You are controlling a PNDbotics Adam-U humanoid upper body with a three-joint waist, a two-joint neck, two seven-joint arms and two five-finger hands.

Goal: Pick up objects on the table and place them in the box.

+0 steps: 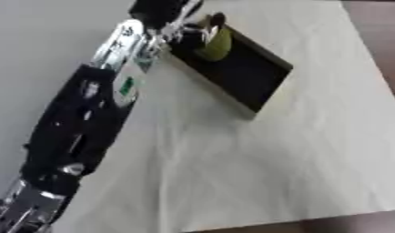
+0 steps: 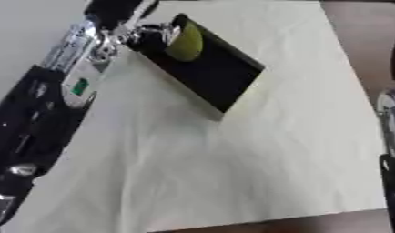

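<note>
A black, shallow box (image 1: 252, 75) lies askew on the cream cloth at the upper middle. My left arm runs from the lower left corner up to the box's far end. There my left hand (image 1: 178, 28) is open above a yellow-green rounded object (image 1: 218, 44). The object lies in the box's upper end. At the right edge of the right eye view a blurred silver and black part of my right hand (image 2: 389, 132) shows, well apart from the box.
The cream cloth (image 1: 256, 164) covers the table and is bare below and to the right of the box. Brown table edge (image 1: 376, 27) shows at the right and along the bottom. The cloth, greyish in shade, goes on to the left.
</note>
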